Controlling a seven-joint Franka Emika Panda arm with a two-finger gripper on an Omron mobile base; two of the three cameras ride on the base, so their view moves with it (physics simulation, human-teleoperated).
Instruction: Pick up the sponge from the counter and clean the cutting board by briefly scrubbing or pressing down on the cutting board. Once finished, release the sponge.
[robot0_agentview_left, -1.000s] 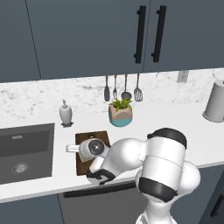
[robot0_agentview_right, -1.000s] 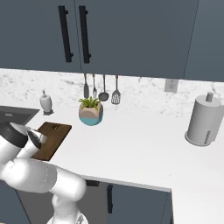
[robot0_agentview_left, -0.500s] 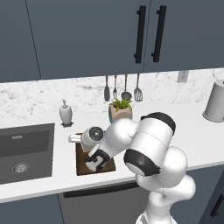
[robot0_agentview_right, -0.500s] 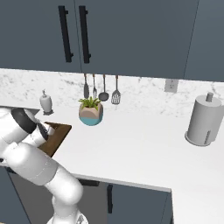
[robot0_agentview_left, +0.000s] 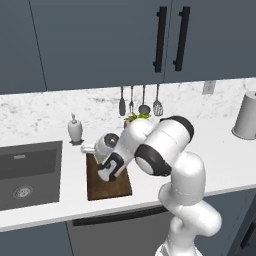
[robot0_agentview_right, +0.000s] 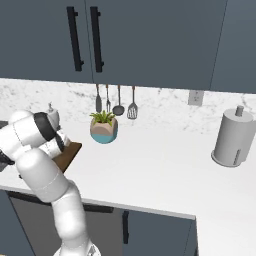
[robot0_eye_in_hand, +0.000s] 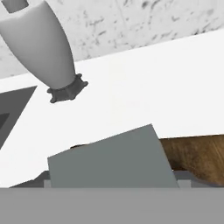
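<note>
Left base view: arm bent low over cutting board (robot0_agentview_left: 107, 182), pincer (robot0_agentview_left: 106, 173) clamping the sponge (robot0_eye_in_hand: 111, 159).

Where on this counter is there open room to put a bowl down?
The widest bare stretch of counter lies between the potted plant and the paper towel roll. It is crowded around the cutting board, with the arm over it, the soap bottle behind and the sink alongside.

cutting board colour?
Dark brown wood; the cutting board shows best in the left base view.

No text, label or number seems readable on anything.
</note>
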